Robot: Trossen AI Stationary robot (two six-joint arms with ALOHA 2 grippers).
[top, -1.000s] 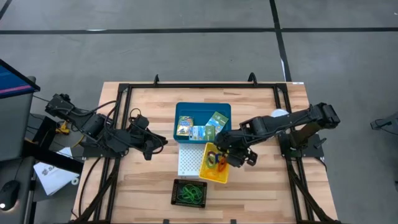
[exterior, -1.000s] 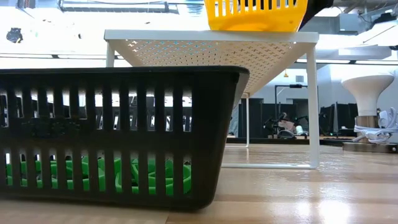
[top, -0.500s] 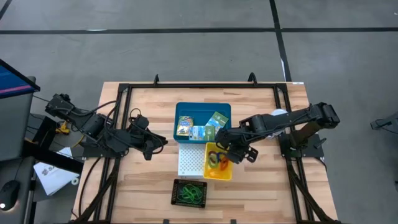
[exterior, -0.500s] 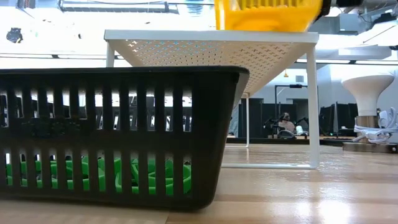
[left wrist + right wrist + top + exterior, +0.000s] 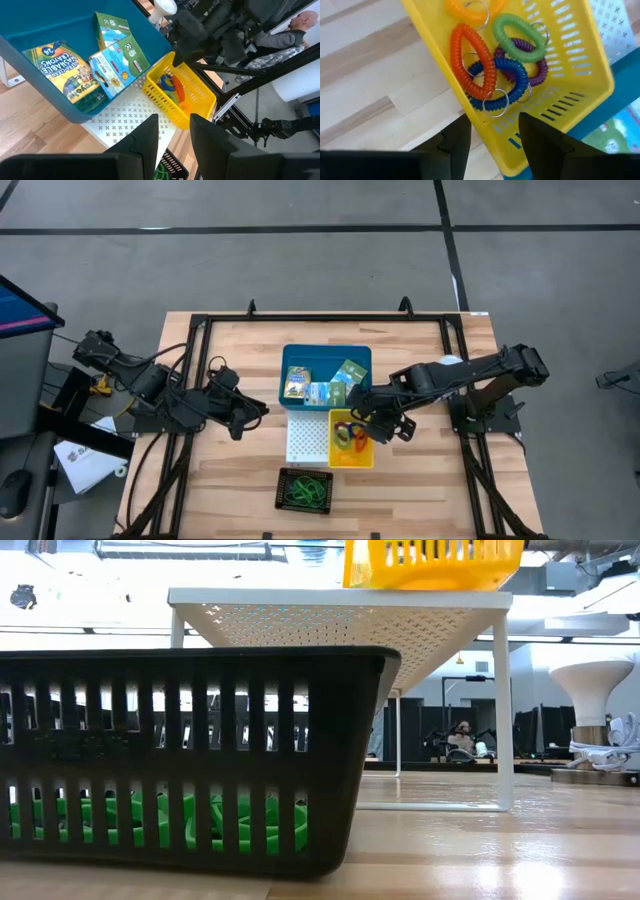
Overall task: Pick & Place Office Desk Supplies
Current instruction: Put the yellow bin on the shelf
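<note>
The yellow basket (image 5: 350, 440) holds coiled loops, among them an orange (image 5: 472, 60), a green (image 5: 517, 37) and a blue one (image 5: 505, 82). It is at the right end of the white perforated shelf (image 5: 308, 438). My right gripper (image 5: 374, 426) is part open around its right wall. Printed packets (image 5: 65, 65) lie in the blue bin (image 5: 326, 358). Green loops (image 5: 200, 820) fill the black basket (image 5: 303, 490). My left gripper (image 5: 175, 145) hovers open to the left of the bin, touching nothing. My right gripper straddles the yellow basket's right long wall (image 5: 485, 131), close to the far corner. One finger (image 5: 455, 142) stands outside the wall, the other (image 5: 540, 137) on the basket's side of it. The fingers slant down from the table's right. The basket sits level, its bottom (image 5: 430, 586) at the shelf top.
The black basket stands near the table's front edge, right before the low camera. A white round object (image 5: 590, 685) on a stand is at the far right. A black frame (image 5: 200, 330) runs around the table top. A person (image 5: 285, 35) sits beyond the table.
My right gripper has turned the yellow basket from askew to square with the table. The basket has moved a little toward the far edge and now sits level at the shelf's right end.
</note>
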